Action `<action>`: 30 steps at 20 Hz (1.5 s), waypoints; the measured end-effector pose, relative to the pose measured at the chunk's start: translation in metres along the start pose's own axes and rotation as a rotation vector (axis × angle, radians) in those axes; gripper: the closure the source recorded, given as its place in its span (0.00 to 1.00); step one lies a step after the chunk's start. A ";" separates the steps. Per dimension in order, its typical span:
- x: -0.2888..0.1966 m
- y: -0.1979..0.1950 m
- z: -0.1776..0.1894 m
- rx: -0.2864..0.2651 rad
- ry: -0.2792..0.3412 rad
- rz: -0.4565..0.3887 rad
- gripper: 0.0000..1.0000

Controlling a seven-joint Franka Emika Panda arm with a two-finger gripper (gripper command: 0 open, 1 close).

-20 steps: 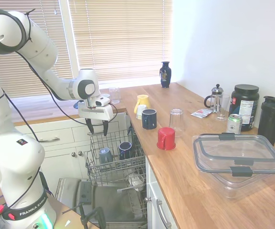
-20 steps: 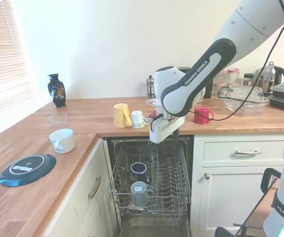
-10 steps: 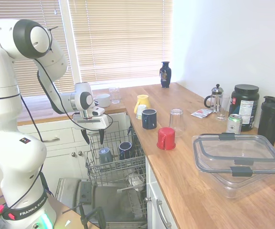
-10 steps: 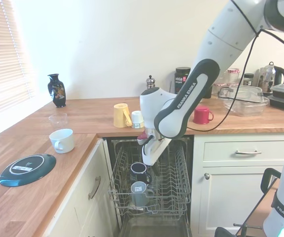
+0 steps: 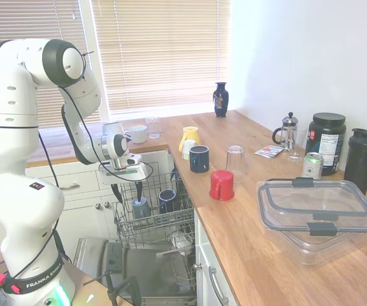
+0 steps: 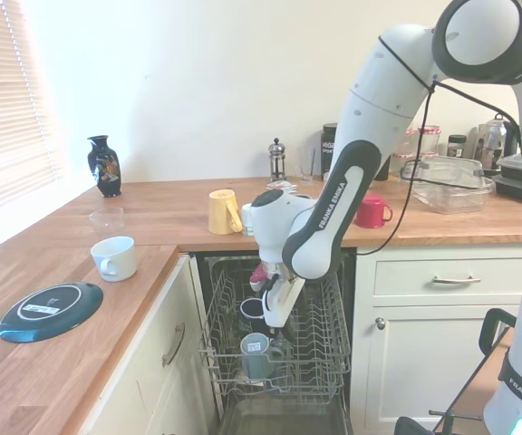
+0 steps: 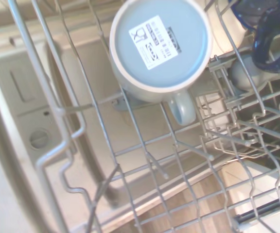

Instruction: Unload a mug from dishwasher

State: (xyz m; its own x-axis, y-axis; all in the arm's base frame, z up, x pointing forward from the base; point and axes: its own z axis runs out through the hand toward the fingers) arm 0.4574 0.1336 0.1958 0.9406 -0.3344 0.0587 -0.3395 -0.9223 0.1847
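Claw: I have the gripper (image 5: 127,192) down over the rack (image 5: 155,217), fingers apart by about the mug's width, nothing between them. From my side views I read it as spread, not clamped.
Contact: one dark finger (image 5: 138,190) hangs just above the mug (image 5: 140,207); I can't tell if it touches. The second side view has the gripper (image 6: 275,340) just beside the mug (image 6: 256,354), at its 1 o'clock.
Mug: slate grey, in the front row of the dishwasher (image 6: 279,340) rack, upside down, base up with a white sticker on it.
Axis: the mug (image 7: 160,50) stands near vertical, mouth down on the wires.
Handle: in the wrist view it sticks out sideways from the body, toward the rack's open wires; hidden in the first side view.
Neighbour: a navy mug (image 5: 167,199) sits just beside it, at its 3 o'clock in the first side view.
Door: dropped open below the rack, grey inner face up.
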 end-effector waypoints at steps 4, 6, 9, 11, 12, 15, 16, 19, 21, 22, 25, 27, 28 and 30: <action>-0.002 -0.009 0.012 -0.011 -0.010 -0.022 0.00; -0.002 -0.016 0.019 -0.013 -0.015 -0.032 0.00; 0.001 -0.024 0.028 -0.016 -0.017 -0.039 0.00; 0.005 -0.028 0.033 -0.017 -0.015 -0.040 0.00; 0.008 -0.031 0.036 -0.018 -0.015 -0.040 0.00; 0.011 -0.042 0.046 -0.025 -0.016 -0.052 0.00; 0.011 -0.045 0.049 -0.027 -0.016 -0.057 0.00; 0.013 -0.050 0.053 -0.032 -0.014 -0.061 0.00; 0.016 -0.049 0.057 -0.036 -0.015 -0.059 0.00; 0.018 -0.049 0.060 -0.039 -0.017 -0.060 0.00; 0.027 -0.048 0.071 -0.047 -0.022 -0.063 0.00; 0.033 -0.050 0.075 -0.046 -0.024 -0.059 0.00; 0.035 -0.051 0.076 -0.044 -0.024 -0.058 0.00; 0.039 -0.056 0.077 -0.041 -0.019 -0.062 0.00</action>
State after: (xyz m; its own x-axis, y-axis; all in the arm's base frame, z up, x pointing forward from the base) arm 0.5124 0.1575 0.1125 0.9594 -0.2805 0.0277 -0.2793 -0.9328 0.2278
